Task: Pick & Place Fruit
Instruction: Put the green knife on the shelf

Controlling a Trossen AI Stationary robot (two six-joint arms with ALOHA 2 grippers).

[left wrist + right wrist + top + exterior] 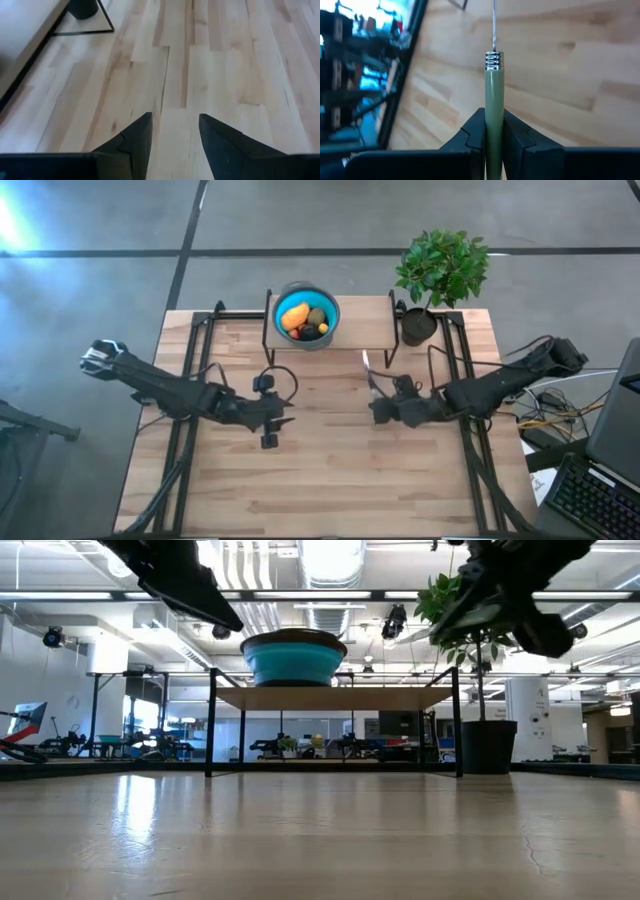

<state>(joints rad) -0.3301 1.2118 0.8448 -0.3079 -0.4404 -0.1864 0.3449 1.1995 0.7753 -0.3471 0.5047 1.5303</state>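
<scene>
Wooden tabletop lay bare beneath both arms; we saw the fruit (304,320) already heaped in the blue bowl (328,329) on the raised shelf (370,330), so we judged the placing done; the left gripper (270,432) hovered mid-table, fingers parted on nothing; the right gripper (378,408) clamped the green-handled knife (493,107), not yet put down.

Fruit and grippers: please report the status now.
Left gripper open, empty, above the bare table. Right gripper shut on the knife. Fruit all in the blue bowl on the shelf. Nothing in the way.
</scene>
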